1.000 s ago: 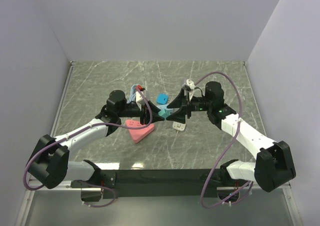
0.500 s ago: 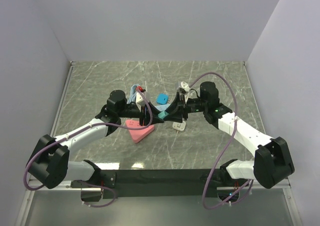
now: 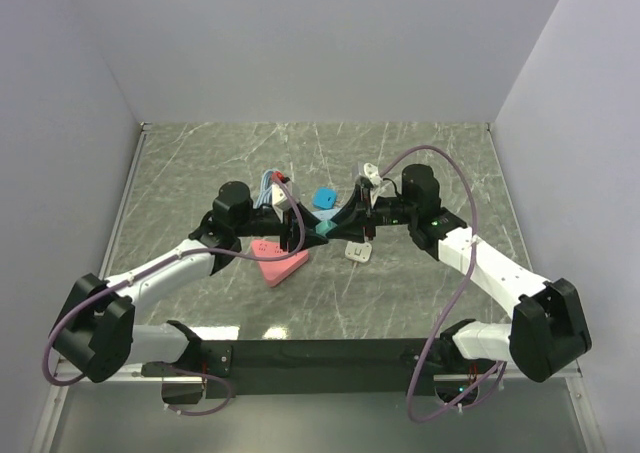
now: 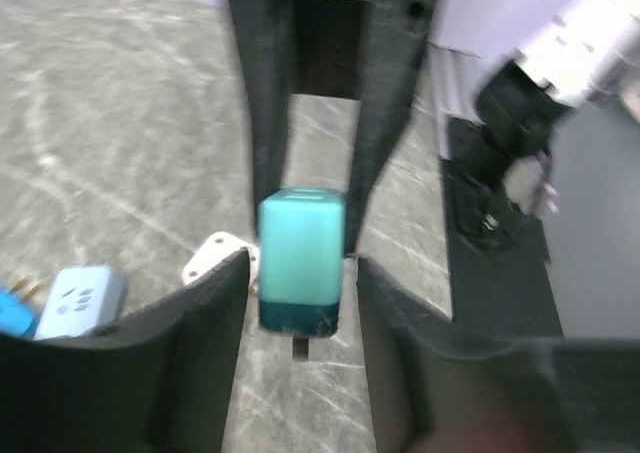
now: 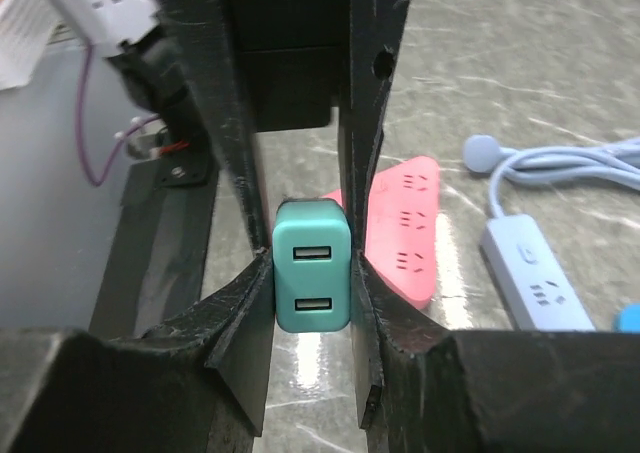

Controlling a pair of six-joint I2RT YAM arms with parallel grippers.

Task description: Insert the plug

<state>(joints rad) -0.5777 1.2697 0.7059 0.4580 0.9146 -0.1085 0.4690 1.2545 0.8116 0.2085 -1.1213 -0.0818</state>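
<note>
**Teal plug (image 5: 312, 278) pinched in the right gripper (image 5: 312, 295), mid-table**

Nearest the arm bases, a pink triangular power strip (image 3: 278, 263) and a small white adapter (image 3: 359, 252) lie on the marble table (image 3: 420, 303). Just beyond, the two grippers meet tip to tip. The right one squeezes the plug's sides. The left gripper (image 4: 302, 273) is slightly spread around the plug, with narrow gaps on both sides. Farthest back lie a blue cube (image 3: 323, 197) and a pale blue power strip (image 3: 275, 188).

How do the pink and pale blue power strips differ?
The pink power strip is a rounded triangle; the pale blue power strip is a narrow bar. A cable runs from the blue one; none shows on the pink one. In the top view the pink one lies nearer the arm bases than the blue one. Both lie flat, sockets up.
</note>
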